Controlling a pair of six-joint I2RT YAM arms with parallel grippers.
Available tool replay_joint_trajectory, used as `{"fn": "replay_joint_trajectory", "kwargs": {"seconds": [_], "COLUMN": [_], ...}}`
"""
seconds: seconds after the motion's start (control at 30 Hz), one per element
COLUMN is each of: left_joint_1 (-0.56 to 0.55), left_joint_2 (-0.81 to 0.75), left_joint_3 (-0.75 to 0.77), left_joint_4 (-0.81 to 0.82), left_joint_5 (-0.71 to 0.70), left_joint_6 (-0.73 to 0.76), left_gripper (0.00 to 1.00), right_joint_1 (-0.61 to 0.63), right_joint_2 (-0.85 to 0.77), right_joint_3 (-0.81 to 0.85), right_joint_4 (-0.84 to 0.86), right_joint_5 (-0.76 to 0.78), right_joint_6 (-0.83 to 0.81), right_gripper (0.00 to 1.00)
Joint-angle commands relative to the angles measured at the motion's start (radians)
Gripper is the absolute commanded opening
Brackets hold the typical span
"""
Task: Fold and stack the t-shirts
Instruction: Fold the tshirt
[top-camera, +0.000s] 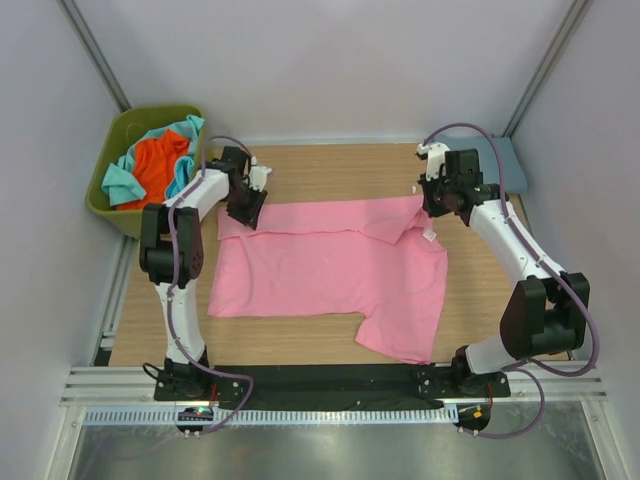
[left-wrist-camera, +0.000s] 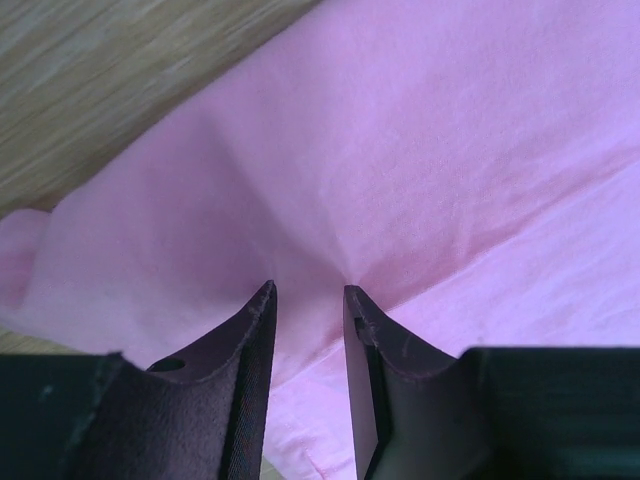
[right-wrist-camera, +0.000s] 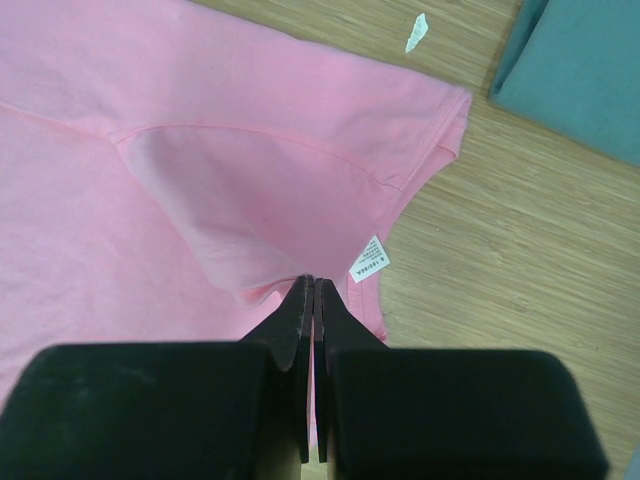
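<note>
first fold of the pink t-shirt (top-camera: 330, 270), spread on the table (top-camera: 320, 165) (far-right corner flapped over). right gripper (right-wrist-camera: 314, 282) is shut and empty above that flap; left gripper (left-wrist-camera: 308, 290), jaws slightly parted, sits at the far-left edge and should close before both pull near.

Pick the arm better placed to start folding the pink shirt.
Left, probably. The right gripper is shut and empty above the shirt by the label, with a flap folded over. The left gripper sits at the cloth, jaws apart.
</note>
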Motion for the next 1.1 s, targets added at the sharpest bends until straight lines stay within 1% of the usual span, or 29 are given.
{"fn": "replay_joint_trajectory", "kwargs": {"seconds": [0.0,0.23,0.37,0.73,1.07], "left_joint_1": [0.004,0.004,0.005,0.004,0.004], "left_joint_2": [-0.027,-0.022,-0.012,-0.004,-0.009], "left_joint_3": [-0.023,-0.079,-0.082,-0.097,-0.108], "left_joint_4": [-0.006,0.008,0.011,0.013,0.011], "left_joint_5": [0.024,0.018,0.016,0.005,0.002], "left_joint_6": [-0.011,-0.015,-0.020,-0.022,-0.025], "left_gripper": [0.34,0.33,0.32,0.30,0.29], "right_joint_1": [0.003,-0.006,-0.017,-0.085,-0.086], "right_joint_2": [0.022,0.095,0.148,0.324,0.462], "right_joint_3": [0.015,0.034,0.037,0.169,0.270], "right_joint_4": [0.063,0.102,0.148,0.217,0.251], "right_joint_5": [0.023,0.032,0.044,0.075,0.075], "right_joint_6": [-0.016,-0.035,-0.055,-0.078,-0.069], "right_gripper": [0.01,0.01,0.01,0.01,0.01]}}
